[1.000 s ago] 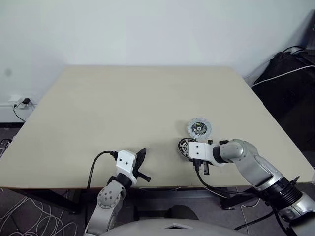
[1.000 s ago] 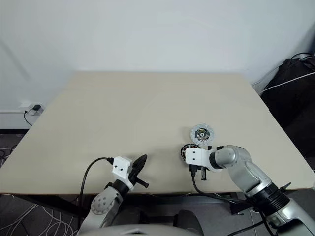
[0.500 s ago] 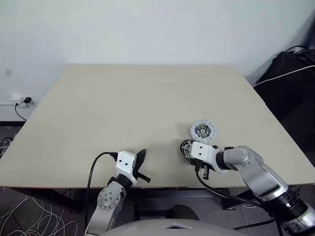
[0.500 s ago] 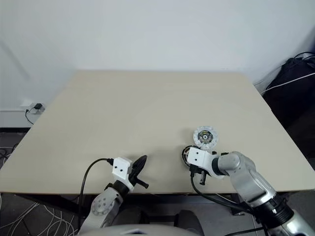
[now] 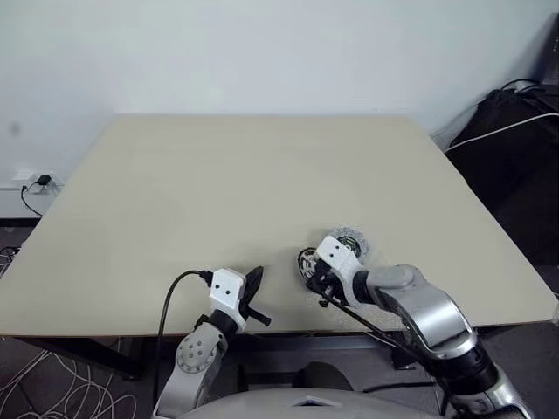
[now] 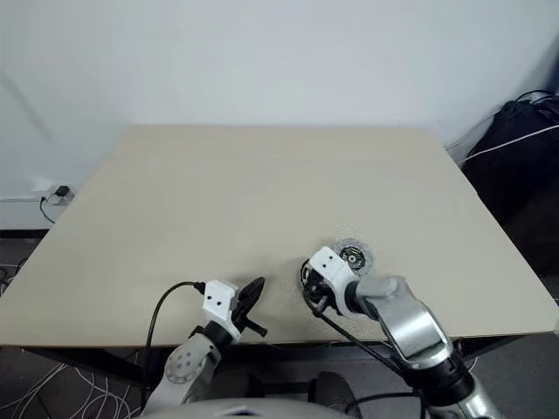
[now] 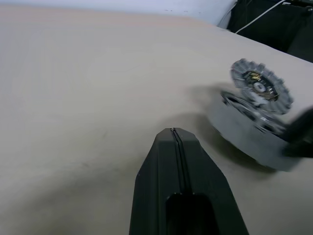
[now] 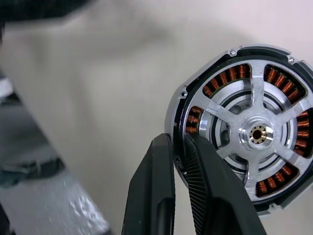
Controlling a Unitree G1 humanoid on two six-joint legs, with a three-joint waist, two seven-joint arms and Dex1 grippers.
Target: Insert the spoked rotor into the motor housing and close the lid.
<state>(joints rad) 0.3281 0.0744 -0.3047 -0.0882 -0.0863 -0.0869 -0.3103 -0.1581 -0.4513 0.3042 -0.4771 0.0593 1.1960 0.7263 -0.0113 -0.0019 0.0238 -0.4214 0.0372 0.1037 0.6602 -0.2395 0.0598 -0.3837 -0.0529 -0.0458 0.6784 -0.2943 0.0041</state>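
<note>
Nearest the robot, at the front edge of the table (image 5: 175, 192), the left pincer (image 7: 175, 142) sits idle with its two black fingers pressed together on nothing. Just beyond, to its right, the right pincer (image 8: 178, 152) is clamped on the rim of the motor housing (image 8: 244, 134), one finger outside the wall and one inside against the copper windings. The spoked rotor (image 8: 257, 134) lies seated within that ring, its hub over the centre, so the insertion looks done as far as this angle shows. The lid (image 5: 351, 240) is tilted up off the table just behind the housing, dark patterned face up, partly hidden by the wrist. The step in hand appears to be steadying or repositioning the housing before capping it. To do it well, keep the housing level so the rotor does not tip out, set it down flat, release without dragging the rim, then take the lid by its edge and lower it square over the hub. No brand, label or writing can be read on any part.
</note>
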